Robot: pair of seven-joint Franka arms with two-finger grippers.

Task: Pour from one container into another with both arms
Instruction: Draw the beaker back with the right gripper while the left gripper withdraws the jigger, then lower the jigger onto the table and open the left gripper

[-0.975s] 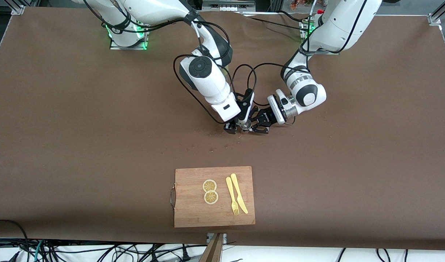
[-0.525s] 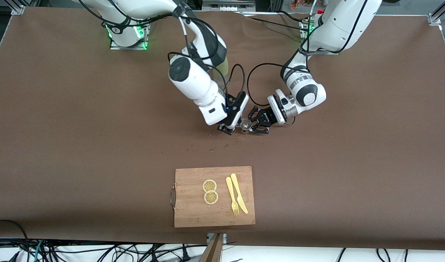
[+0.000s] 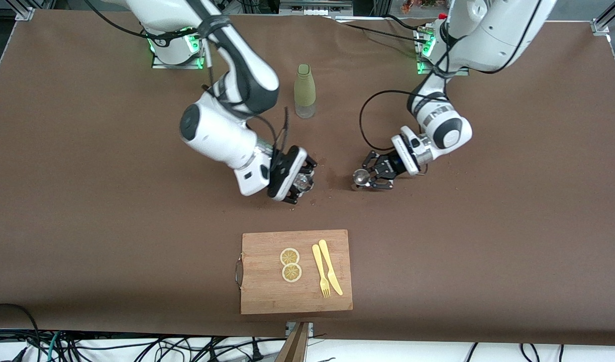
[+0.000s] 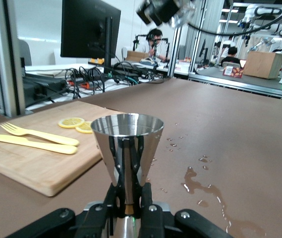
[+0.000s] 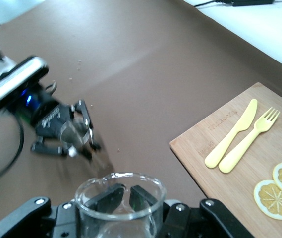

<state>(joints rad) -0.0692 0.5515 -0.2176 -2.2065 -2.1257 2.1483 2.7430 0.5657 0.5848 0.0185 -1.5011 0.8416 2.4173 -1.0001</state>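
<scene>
My right gripper is shut on the tiny clear glass cup, held over the table's middle; in the right wrist view the cup fills the space at the fingers. My left gripper is shut on the shiny steel jigger, low over the table toward the left arm's end. The jigger stands upright between the left gripper's fingers, gripped at its waist. The two containers are apart, with a hand-wide gap between them. The jigger also shows in the right wrist view.
A tall olive-green-sleeved bottle stands farther from the front camera than both grippers. A wooden cutting board with lemon slices, a yellow fork and a knife lies nearer. Spilled drops wet the brown table between the grippers.
The grippers, close together a second ago, have drawn apart. The right one carried the glass toward the right arm's end, the left one took the jigger the other way. The bottle now shows.
</scene>
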